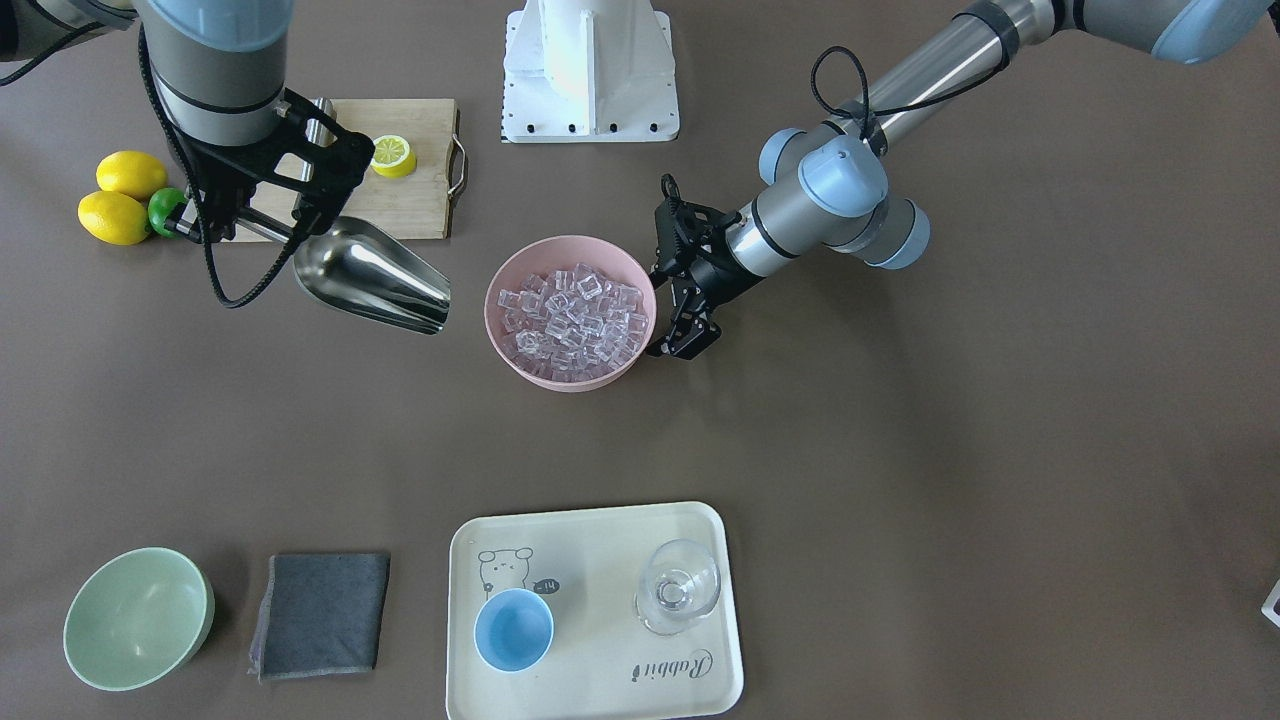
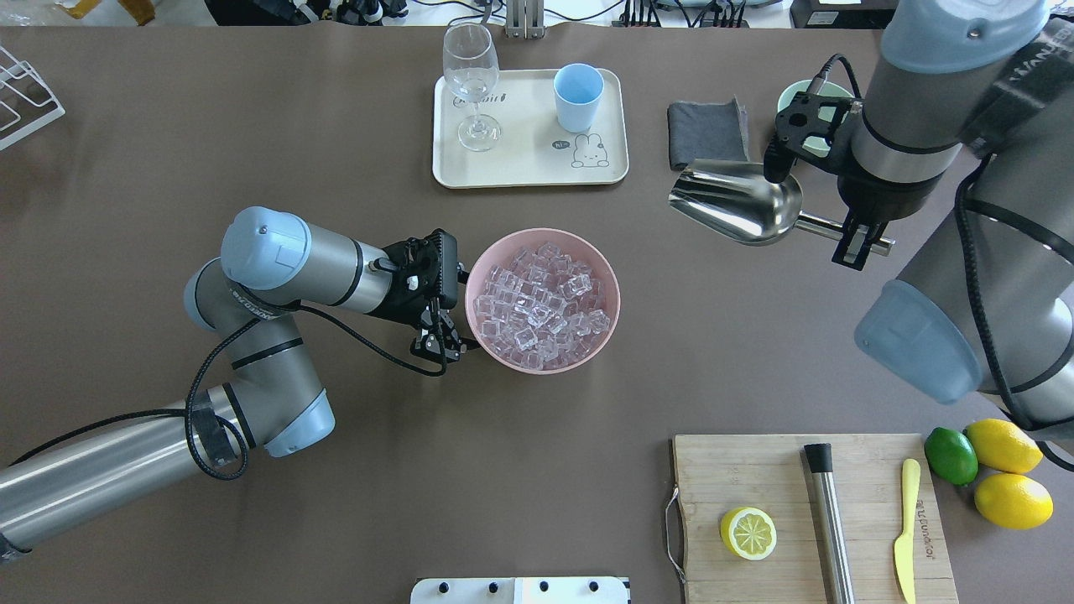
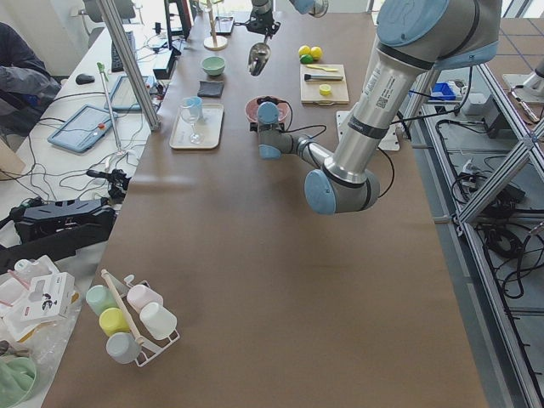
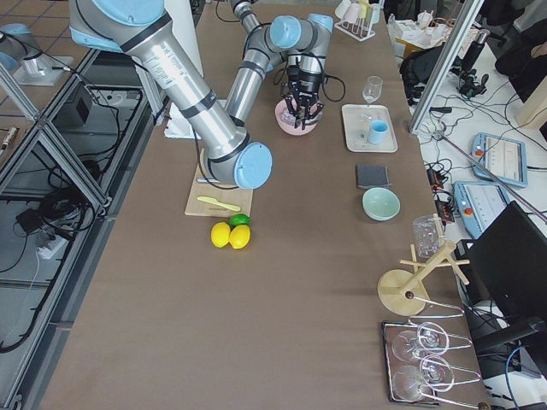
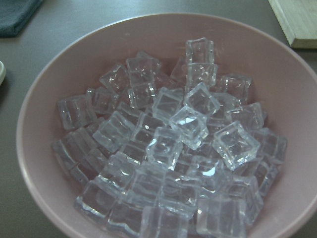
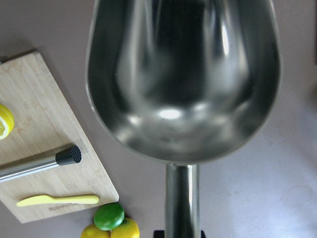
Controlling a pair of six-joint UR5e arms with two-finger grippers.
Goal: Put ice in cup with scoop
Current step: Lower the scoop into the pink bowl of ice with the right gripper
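Observation:
The ice (image 1: 572, 315) fills a pink bowl (image 2: 616, 289) at mid-table; it also shows in the left wrist view (image 5: 168, 144). My left gripper (image 2: 436, 346) points down at the bowl's rim on my left side and is wide open. My right gripper (image 2: 857, 239) is shut on the handle of the steel scoop (image 2: 738, 205), held empty above the table to the right of the bowl; its trough fills the right wrist view (image 6: 183, 74). The light-blue cup (image 2: 578, 96) stands upright and empty on the cream tray (image 2: 529, 164) at the far edge.
A clear wine glass (image 2: 470, 75) shares the tray. A grey cloth (image 2: 707, 130) and a pale green bowl (image 1: 135, 618) lie beyond the scoop. The cutting board (image 2: 755, 474) with a lemon half, steel cylinder and yellow knife, plus lemons and a lime (image 2: 1003, 470), sits near right.

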